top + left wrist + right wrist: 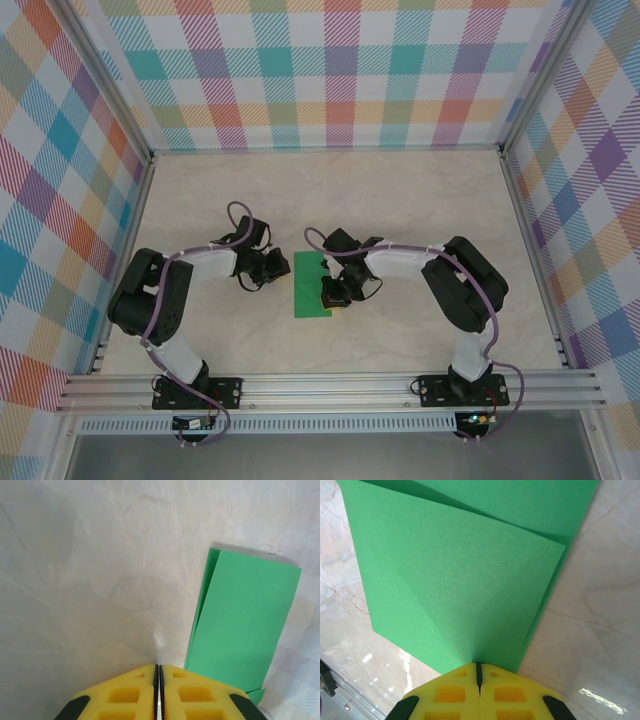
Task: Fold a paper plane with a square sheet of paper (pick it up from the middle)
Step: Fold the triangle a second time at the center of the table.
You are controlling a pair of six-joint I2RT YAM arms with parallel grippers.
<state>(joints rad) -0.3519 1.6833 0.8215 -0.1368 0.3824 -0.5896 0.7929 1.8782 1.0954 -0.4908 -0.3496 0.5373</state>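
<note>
The square sheet of paper lies mid-table as a bright-green folded rectangle with loose layers. My right gripper is at its near right edge. In the right wrist view its yellow jaws are shut, and the top layer of the paper rises to the tips, with creases meeting there, so they pinch that layer. My left gripper hangs just left of the sheet. Its jaws are shut on nothing over bare table, and the paper lies to their right.
The marble-look tabletop is walled by plaid panels on three sides, with a metal rail along the near edge. Both arms bend inward toward the middle.
</note>
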